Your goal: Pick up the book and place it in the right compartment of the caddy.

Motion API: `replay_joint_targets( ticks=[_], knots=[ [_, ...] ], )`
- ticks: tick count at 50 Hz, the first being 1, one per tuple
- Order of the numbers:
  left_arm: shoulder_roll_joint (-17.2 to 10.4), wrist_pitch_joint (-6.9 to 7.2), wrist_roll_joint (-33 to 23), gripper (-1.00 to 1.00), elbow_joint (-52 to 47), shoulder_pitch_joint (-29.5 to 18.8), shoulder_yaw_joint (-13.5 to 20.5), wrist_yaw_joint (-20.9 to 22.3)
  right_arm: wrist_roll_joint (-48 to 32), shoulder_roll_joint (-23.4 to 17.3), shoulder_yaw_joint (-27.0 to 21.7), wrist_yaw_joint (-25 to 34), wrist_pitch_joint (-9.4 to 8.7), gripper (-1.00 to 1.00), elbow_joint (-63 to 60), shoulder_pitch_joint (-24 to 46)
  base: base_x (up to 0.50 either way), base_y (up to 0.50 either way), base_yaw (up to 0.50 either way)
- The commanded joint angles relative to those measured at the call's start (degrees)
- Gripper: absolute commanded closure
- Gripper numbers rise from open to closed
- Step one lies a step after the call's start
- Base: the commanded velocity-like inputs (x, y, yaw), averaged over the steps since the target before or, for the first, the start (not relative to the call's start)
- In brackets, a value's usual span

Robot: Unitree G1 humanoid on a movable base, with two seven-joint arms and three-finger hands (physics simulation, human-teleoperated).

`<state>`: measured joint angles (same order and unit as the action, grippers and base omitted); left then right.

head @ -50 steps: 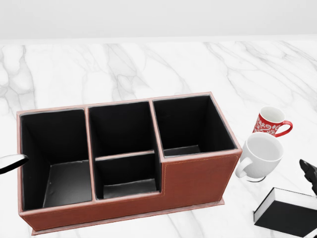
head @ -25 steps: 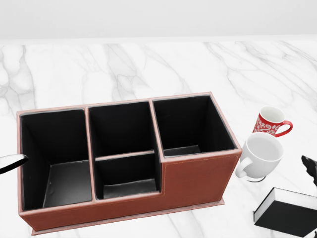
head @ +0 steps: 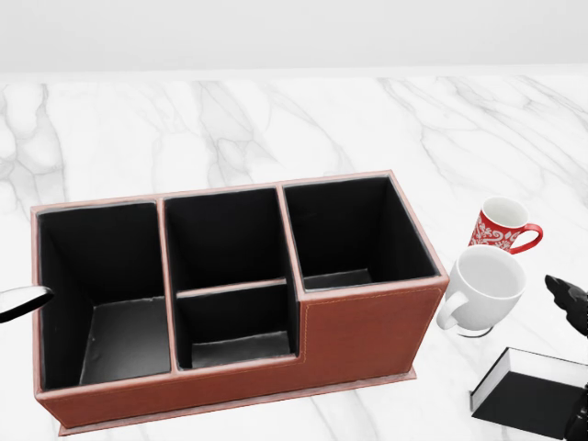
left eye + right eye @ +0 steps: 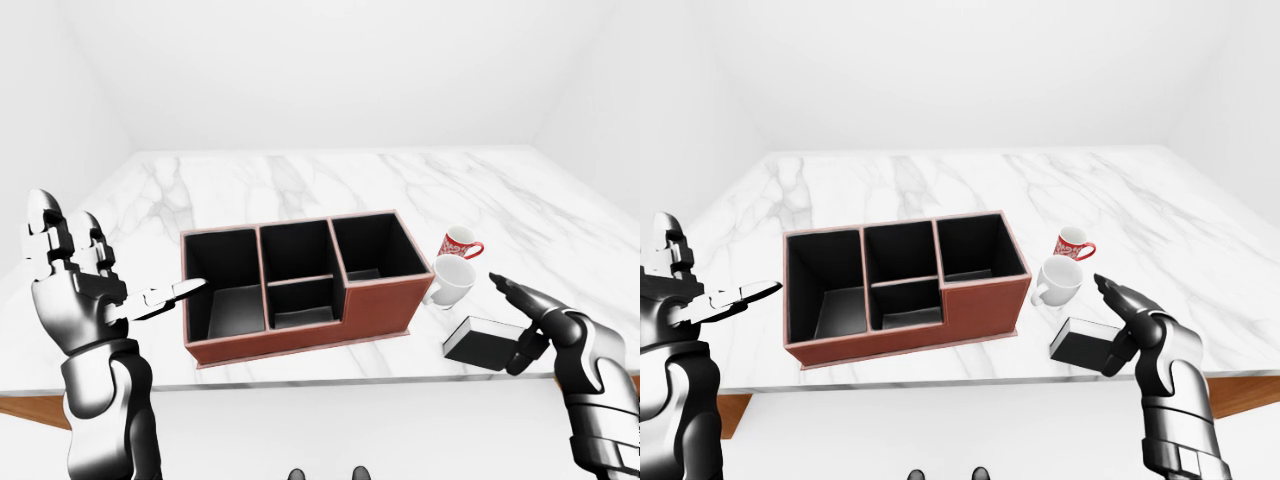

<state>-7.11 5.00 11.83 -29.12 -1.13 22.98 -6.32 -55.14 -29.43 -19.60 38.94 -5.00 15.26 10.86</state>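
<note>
Standing on edge on the counter [image 4: 300, 180], the book [image 3: 533, 393] sits at the lower right of the head view, dark cover facing front, pale page edge up, and nothing has hold of it. What changes is your right hand [image 4: 530, 322]: over the last second its dark fingertips [image 3: 568, 296] slide further into the head view from the right edge, now reaching just above the book's far side, with a second bit of the hand showing at the book's lower right corner. In the eye views those fingers are spread open, a thumb curled low beside the book's right end, empty. You're closing in, not gripping; I can't tell whether anything touches the cover.

The white mug [image 3: 484, 291] stands just beside the book's upper left, the red patterned mug [image 3: 501, 226] right behind it, so your lift path toward the caddy's right compartment [image 3: 354, 237] runs close past both; I'd judge a clip on the white mug the likeliest slip. That compartment is open and empty.

Your left hand [image 4: 75, 285] hangs off the caddy's left end, fingers extended, holding nothing. The camera hasn't moved.
</note>
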Motion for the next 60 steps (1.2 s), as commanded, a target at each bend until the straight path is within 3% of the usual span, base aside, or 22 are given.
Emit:
replay_joint_targets(
  ticks=[1,31,32,33,34,35,51,60],
  knots=[
    [-0.10,0.00,0.23,-1.00,0.19,0.03,0.21,0.01,0.71,-0.54,2.48,-2.35,0.00,-1.00,5.88,1.84,0.00,0.00,0.00],
    [0.04,0.00,-0.14,-1.00,0.26,0.06,-0.12,-0.05,2.80,-0.47,5.23,-6.02,0.00,-1.00,14.33,1.98,0.00,0.00,0.00],
    [0.05,0.00,-0.15,-1.00,0.24,0.07,-0.13,-0.06,2.81,-0.45,5.27,-5.83,0.00,-0.92,14.07,1.80,0.00,0.00,0.00],
    [0.06,0.00,-0.15,-1.00,0.22,0.08,-0.13,-0.06,2.84,-0.40,5.26,-5.71,0.00,-0.70,13.86,1.78,0.00,0.00,0.00],
    [0.07,0.00,-0.17,-1.00,0.20,0.09,-0.15,-0.06,2.96,-0.32,5.23,-5.53,0.00,0.39,13.60,1.74,0.00,0.00,0.00],
    [0.08,0.00,-0.20,-1.00,0.16,0.10,-0.19,-0.06,2.89,-0.23,5.25,-4.91,0.00,1.00,12.69,1.25,0.00,0.00,0.00],
    [0.13,0.00,-0.23,-1.00,-0.02,0.12,-0.22,-0.09,2.92,-0.16,4.72,-3.61,0.00,1.00,11.46,1.26,0.00,0.00,0.00],
    [0.06,0.00,-0.20,-1.00,0.12,0.04,-0.18,-0.04,1.43,0.06,2.39,1.06,0.00,1.00,-1.34,-0.34,0.00,0.00,0.00]
  ],
)
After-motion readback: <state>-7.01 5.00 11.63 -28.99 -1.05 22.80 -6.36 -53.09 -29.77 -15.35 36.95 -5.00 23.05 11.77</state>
